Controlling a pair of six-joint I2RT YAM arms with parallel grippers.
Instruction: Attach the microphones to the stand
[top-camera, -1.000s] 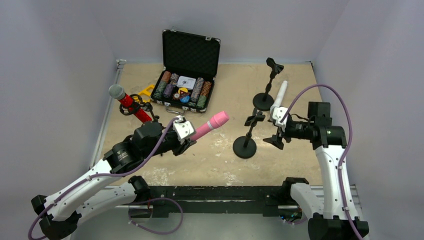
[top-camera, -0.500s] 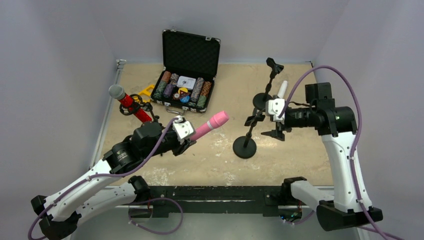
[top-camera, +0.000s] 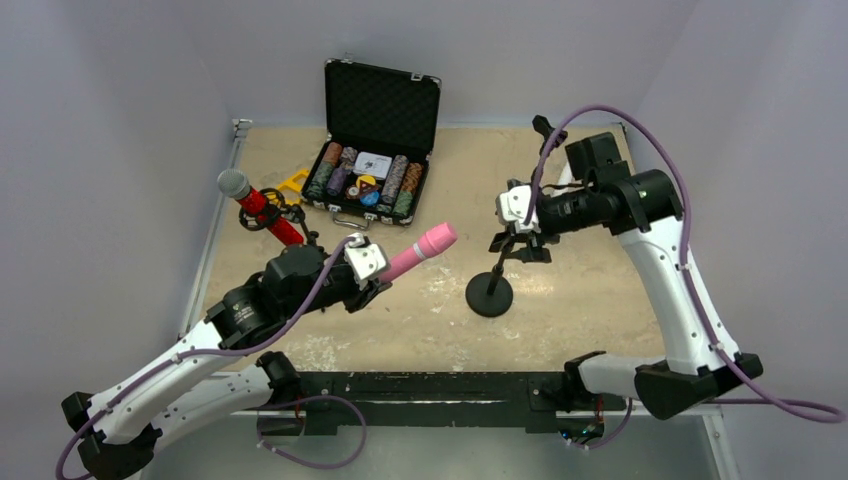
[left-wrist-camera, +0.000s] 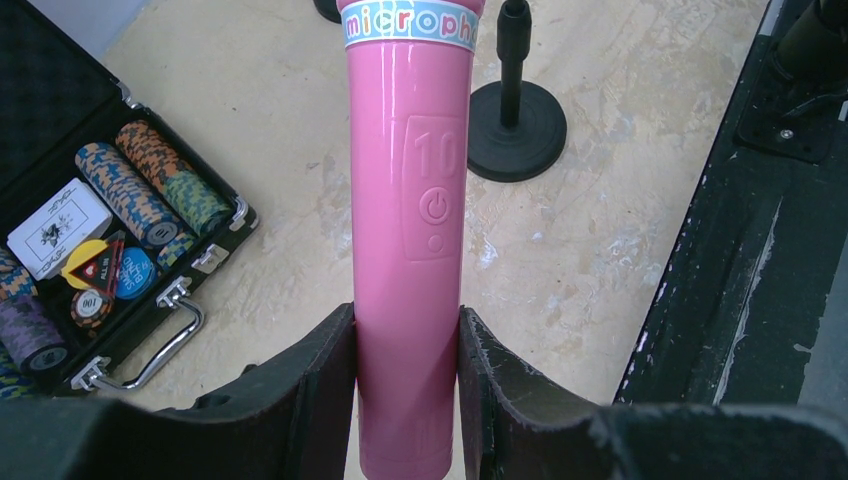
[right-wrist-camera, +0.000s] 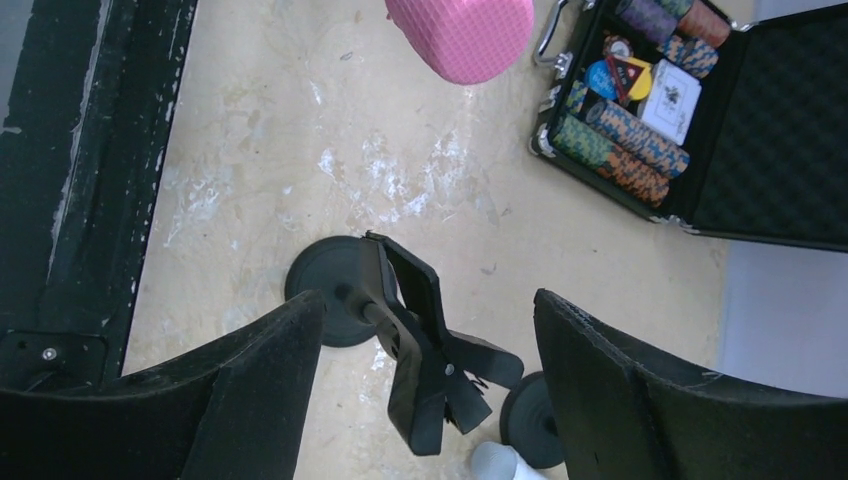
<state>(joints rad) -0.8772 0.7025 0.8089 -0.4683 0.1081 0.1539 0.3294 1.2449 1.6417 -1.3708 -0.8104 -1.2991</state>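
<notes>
My left gripper (top-camera: 375, 272) is shut on the lower body of the all-pink microphone (top-camera: 421, 249), holding it above the table with its head toward the right; the left wrist view shows the pink body (left-wrist-camera: 410, 230) clamped between both fingers (left-wrist-camera: 320, 390). My right gripper (top-camera: 518, 238) is open around the black clip (right-wrist-camera: 430, 360) of the near stand (top-camera: 489, 295), not touching it. The glittery red microphone (top-camera: 260, 205) sits tilted in a stand at the left. Only the white microphone's end (right-wrist-camera: 505, 462) shows, beside the far stand's base (right-wrist-camera: 530, 420).
An open black case (top-camera: 372, 165) of poker chips stands at the back middle; it also shows in the right wrist view (right-wrist-camera: 690, 110). The far stand's clip (top-camera: 545, 128) rises behind my right arm. A black rail (top-camera: 430, 385) runs along the near table edge.
My right arm has swung left and away from the white microphone, ending with its open jaws around the near stand's clip. The left arm and pink microphone have not moved.
</notes>
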